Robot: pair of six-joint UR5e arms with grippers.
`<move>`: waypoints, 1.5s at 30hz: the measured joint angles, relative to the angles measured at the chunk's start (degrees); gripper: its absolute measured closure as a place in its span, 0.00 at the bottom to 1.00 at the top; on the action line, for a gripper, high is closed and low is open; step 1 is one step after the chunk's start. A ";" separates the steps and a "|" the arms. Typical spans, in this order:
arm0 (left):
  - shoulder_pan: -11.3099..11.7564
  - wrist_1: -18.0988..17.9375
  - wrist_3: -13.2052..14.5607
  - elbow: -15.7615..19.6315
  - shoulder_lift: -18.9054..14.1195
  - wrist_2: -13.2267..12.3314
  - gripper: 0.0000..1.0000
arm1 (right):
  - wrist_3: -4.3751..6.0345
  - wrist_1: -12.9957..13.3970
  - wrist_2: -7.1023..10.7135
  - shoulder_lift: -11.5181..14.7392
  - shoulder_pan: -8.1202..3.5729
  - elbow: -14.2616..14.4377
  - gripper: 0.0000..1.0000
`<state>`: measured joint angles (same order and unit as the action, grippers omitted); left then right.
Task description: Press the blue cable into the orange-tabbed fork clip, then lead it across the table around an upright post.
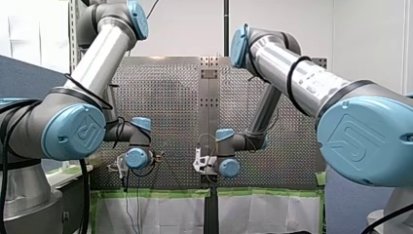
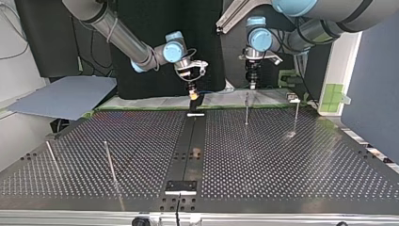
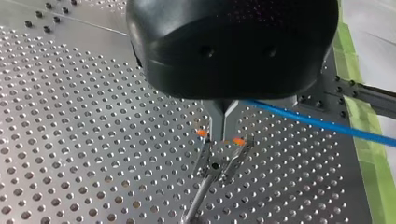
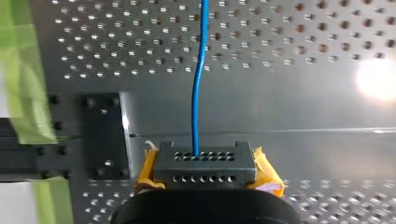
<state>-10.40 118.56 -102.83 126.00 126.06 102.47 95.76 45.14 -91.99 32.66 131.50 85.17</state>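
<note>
In the left wrist view my left gripper (image 3: 223, 134) is black with metal fingers pressed together. The blue cable (image 3: 317, 122) leaves from between them and runs off to the side. Its fingertips sit between the two orange tabs (image 3: 201, 133) of the fork clip (image 3: 218, 158), which tops a thin post. In the right wrist view my right gripper (image 4: 204, 173), with yellow pads, is shut on a black perforated block (image 4: 204, 163). The blue cable (image 4: 198, 93) leads straight ahead out of that block. In the top view both grippers hang at the table's far edge, my right gripper (image 2: 193, 95) left of my left gripper (image 2: 252, 84).
The perforated table (image 2: 282, 160) carries thin upright posts: one (image 2: 246, 109) under my left gripper, one (image 2: 296, 117) to its right, and two leaning ones (image 2: 110, 162) (image 2: 51, 157) at the top view's near left. Green tape (image 3: 362, 140) lines the table edge.
</note>
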 joint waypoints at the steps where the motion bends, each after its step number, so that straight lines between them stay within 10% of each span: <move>1: 0.09 0.39 -0.03 -0.25 0.00 -0.04 0.99 | 0.01 -0.13 0.02 -0.50 0.04 -0.29 1.00; 45: 5.31 3.53 -5.94 -6.44 5.83 -4.35 0.99 | 0.02 -1.02 0.67 -2.95 1.34 -3.11 1.00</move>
<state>-5.09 122.09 -108.77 119.56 131.89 98.13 95.78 44.12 -91.32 29.71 132.85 82.06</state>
